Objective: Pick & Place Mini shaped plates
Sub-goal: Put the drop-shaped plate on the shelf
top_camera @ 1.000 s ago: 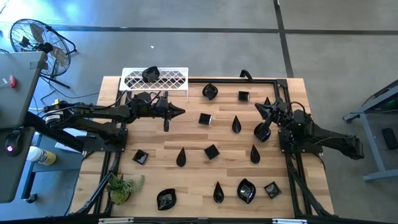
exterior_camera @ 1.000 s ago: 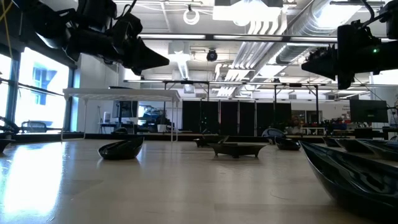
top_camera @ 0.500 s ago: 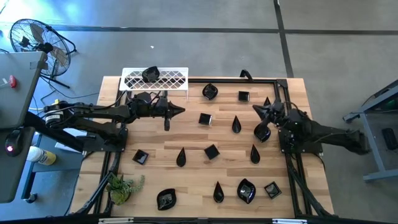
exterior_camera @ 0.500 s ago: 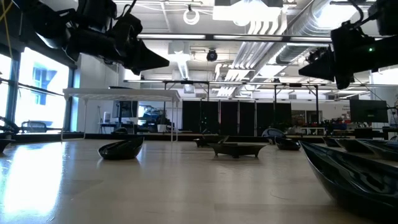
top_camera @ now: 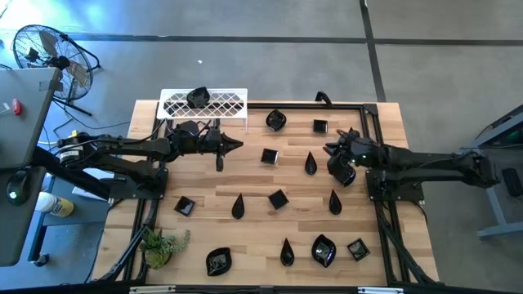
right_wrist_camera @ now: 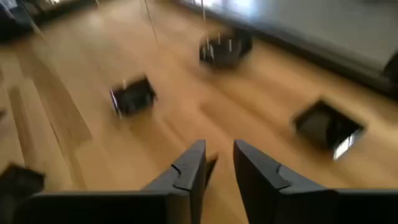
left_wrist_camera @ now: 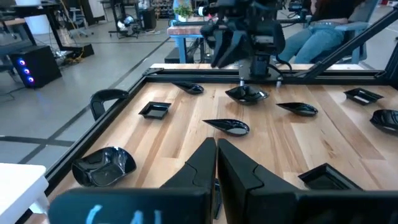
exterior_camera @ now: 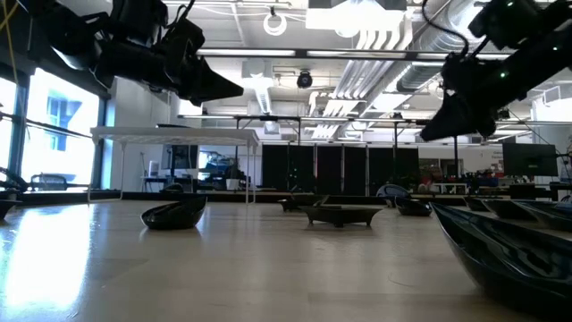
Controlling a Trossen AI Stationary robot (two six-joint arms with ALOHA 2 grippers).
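Observation:
Several glossy black mini plates lie scattered on the wooden table [top_camera: 245,175], among them a square one [top_camera: 270,156], a teardrop [top_camera: 310,163] and a leaf-shaped one [top_camera: 341,171]. One more plate [top_camera: 198,97] rests on the white wire rack [top_camera: 225,104]. My right gripper [top_camera: 328,149] hangs above the table just beside the leaf-shaped plate, tilted down in the low view [exterior_camera: 431,134], with its fingers a little apart [right_wrist_camera: 217,149] and nothing between them. My left gripper [top_camera: 239,146] waits shut [left_wrist_camera: 216,144] near the rack, above bare wood.
A black frame [top_camera: 343,104] runs along the table's far and right edges. A small green plant [top_camera: 159,245] sits at the near left corner. More plates [top_camera: 324,251] lie along the near edge. Bare wood shows between the rack and the square plate.
My right arm has lowered its gripper over nearly the same spot near the table's right side, and the gripper has tipped downward. The plates stay where they were.

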